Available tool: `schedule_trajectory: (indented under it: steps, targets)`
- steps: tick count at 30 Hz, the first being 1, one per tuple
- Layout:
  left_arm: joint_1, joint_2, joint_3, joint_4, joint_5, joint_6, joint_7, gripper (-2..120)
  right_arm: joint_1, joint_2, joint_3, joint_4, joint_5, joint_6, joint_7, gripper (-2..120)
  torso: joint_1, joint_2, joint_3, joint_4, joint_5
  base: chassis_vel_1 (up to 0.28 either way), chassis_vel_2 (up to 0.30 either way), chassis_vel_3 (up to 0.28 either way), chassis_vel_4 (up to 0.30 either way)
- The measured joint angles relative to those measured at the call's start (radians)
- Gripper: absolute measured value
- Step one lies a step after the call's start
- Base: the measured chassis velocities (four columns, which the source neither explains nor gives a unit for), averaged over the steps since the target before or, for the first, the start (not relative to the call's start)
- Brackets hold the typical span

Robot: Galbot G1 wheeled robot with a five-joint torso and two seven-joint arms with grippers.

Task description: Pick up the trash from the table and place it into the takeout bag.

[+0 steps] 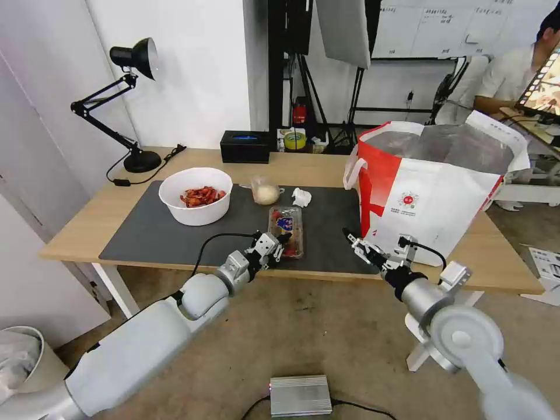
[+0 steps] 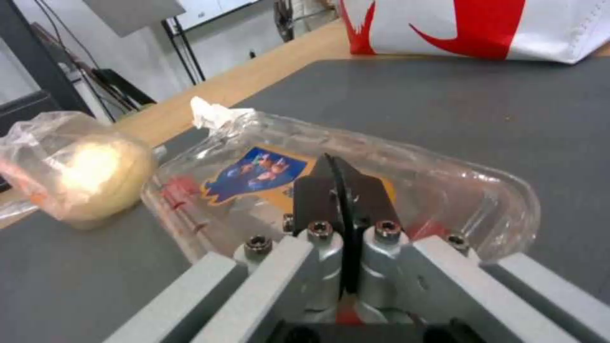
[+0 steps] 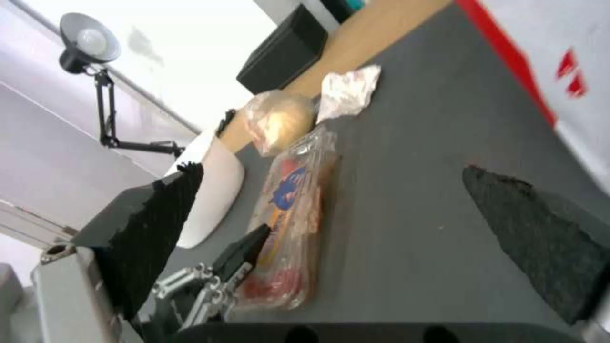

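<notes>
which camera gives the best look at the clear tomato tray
The left wrist view: the tomato tray spans the picture, label readable, right behind the shut left hand. The head view shows the tray small, on the mat. The right wrist view shows its full length at a slant.

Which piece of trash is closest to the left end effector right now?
The clear hinged tray of tomatoes: the left end effector sits at its near end, while bowl, cup and tissue lie farther back.

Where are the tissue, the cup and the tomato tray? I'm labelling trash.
crumpled tissue (image 1: 301, 197), head view, its middle.
clear cup (image 1: 265, 192), head view, beige lump inside.
tomato tray (image 1: 285, 224), head view, lid label.
</notes>
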Motion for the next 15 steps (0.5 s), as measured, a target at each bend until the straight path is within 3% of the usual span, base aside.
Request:
schedule_trajectory:
  steps: [15]
  targets:
    - [0.033,-0.006,-0.023,-0.007,0.010,-0.015,-0.006,0,0.218,0.068,-0.095,-0.138,0.104,-0.113,0.117,100,0.000,0.000,0.000,0.0000,0.0000,0.000,0.000,0.000,0.000]
